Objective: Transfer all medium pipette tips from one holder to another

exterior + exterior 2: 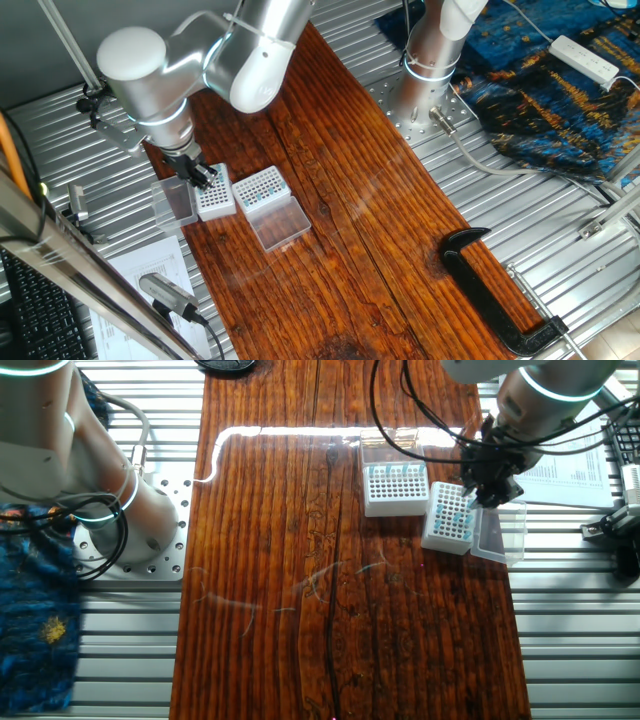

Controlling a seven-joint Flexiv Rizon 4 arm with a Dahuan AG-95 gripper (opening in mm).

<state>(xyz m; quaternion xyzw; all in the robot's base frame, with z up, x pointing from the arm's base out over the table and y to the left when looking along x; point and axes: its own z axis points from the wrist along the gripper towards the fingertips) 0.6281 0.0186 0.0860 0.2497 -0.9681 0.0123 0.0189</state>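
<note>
The teal tips (455, 512) show in both fixed views, in the white-sided rack (449, 518) near the surface's edge, beside the clear-sided rack (395, 488). The gripper (487, 488) hangs over the white-sided rack; whether its jaws are spread cannot be told

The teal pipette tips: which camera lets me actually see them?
Both fixed views: the teal tips show as dots in the white rack under the end effector. In one fixed view that rack's top is partly hidden; some teal is discernible.

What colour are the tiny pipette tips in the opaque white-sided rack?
Teal-blue tiny pipette tips; clearest in the other fixed view.
</note>
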